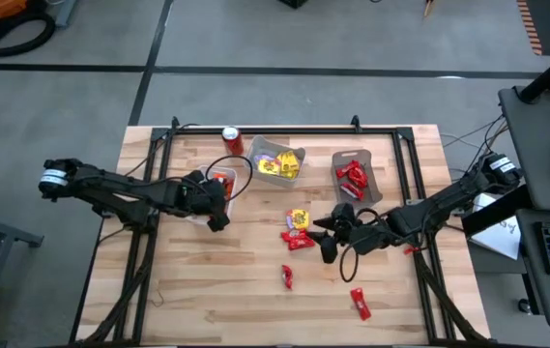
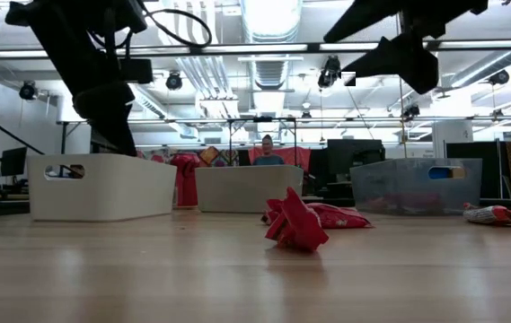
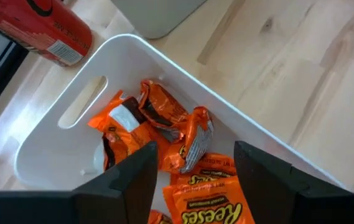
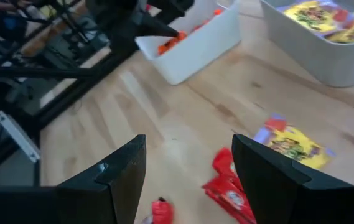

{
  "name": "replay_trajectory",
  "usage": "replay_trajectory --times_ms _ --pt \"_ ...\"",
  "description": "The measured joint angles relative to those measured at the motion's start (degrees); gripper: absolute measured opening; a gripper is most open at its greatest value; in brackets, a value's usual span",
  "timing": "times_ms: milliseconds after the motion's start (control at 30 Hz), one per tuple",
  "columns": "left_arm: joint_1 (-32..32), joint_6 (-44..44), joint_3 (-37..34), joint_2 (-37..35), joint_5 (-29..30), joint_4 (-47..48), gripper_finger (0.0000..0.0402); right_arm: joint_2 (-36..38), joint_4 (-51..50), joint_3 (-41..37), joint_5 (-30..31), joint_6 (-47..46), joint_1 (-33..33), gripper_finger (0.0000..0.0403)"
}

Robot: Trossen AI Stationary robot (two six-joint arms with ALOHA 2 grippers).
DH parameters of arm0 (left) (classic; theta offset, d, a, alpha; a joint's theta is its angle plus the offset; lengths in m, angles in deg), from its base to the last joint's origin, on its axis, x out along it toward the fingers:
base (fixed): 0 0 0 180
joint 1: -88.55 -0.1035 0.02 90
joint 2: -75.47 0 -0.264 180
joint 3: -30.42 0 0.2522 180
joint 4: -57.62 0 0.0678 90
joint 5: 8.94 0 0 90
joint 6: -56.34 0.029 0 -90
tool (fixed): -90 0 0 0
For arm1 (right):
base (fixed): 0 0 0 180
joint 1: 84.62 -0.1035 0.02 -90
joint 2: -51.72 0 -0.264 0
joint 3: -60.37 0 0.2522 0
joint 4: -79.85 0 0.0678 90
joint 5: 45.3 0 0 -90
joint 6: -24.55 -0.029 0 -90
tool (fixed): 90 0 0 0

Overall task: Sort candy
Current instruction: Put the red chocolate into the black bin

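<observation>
Three bins (image 1: 276, 160) on the bench (image 1: 207, 280). Five loose candies: four red (image 1: 297, 240), one yellow (image 1: 299, 218). Left tool (image 3: 192, 177) released over orange candies (image 3: 164, 124); right tool (image 4: 189, 168) open above red ones.

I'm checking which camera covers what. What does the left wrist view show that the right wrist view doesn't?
Only the left wrist view shows the red soda can and the orange Reese's packs up close inside the white bin, under the open left gripper.

Only the right wrist view shows the loose yellow candy and red candies on the table, and the yellow-candy bin.

Both show the white bin with orange candy.
</observation>
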Motion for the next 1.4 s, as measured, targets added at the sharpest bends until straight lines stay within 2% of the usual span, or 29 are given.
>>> replay_trajectory --times_ms 200,400,533,833,1100,1233,1400 --pt "0.00 -0.96 2.43 0.00 -3.07 6.26 0.0205 -1.29 1.05 0.02 -3.40 -2.71 0.00 0.0226" --pt "0.17 -1.39 3.68 -0.04 -6.05 9.78 0.0206 -1.34 -0.55 0.02 -9.76 -8.90 0.34 0.0226" --pt "0.35 -1.39 4.06 -0.04 -6.05 8.70 0.0206 -1.46 -3.88 0.02 -16.84 -17.17 0.66 0.0226" --pt "1.56 2.62 5.56 -0.14 -5.99 3.77 0.0206 -2.54 -21.11 0.02 -32.20 -39.06 0.48 0.0226" --pt "3.84 7.82 6.59 -0.22 -5.98 -3.53 0.0206 -2.30 -31.20 0.02 -36.85 -45.36 0.50 0.0226" --pt "4.81 9.15 6.59 -0.24 -5.99 -4.07 0.0206 -2.30 -31.79 0.06 -42.86 -49.11 -0.70 0.0226" --pt "4.79 9.22 6.59 -0.26 -5.46 -4.35 0.0206 -2.47 -34.84 5.23 -46.45 -51.56 -2.28 0.0226"
